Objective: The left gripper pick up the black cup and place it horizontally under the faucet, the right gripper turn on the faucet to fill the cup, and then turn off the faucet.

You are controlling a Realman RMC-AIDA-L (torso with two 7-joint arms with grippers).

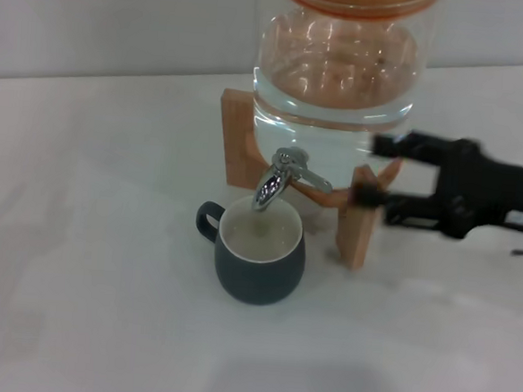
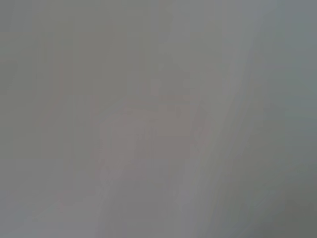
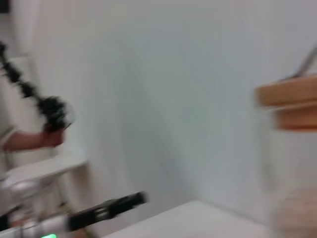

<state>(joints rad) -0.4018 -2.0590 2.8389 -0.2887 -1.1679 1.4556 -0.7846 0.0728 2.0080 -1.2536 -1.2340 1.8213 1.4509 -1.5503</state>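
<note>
While we look down from the head camera, a black cup (image 1: 260,254) stands upright on the white table (image 1: 86,264), directly below the faucet (image 1: 283,177). Its cream inside faces up, and its small loop handle points toward our left side. We cannot tell whether there is water in it, or whether any is running from the spout. The faucet is a shiny chrome spigot with a short lever, and its spout hangs just above the cup's rim. It comes out of the bottom of a large clear glass jar (image 1: 337,71) holding water, which sits on a wooden stand (image 1: 238,141).

Our right gripper (image 1: 375,173) reaches in from the right side, level with the faucet and just beside it, close to the stand's right leg (image 1: 360,223). Its two slim black fingers are spread apart with nothing between them, one above the other, their tips short of the lever and not touching it.

Our left gripper does not show in the head view. The left wrist view shows only a plain grey blur. In the right wrist view, a pale wall, part of the jar's wooden lid (image 3: 290,101) and a dark arm with a green light (image 3: 99,213) appear, far off and blurred.
</note>
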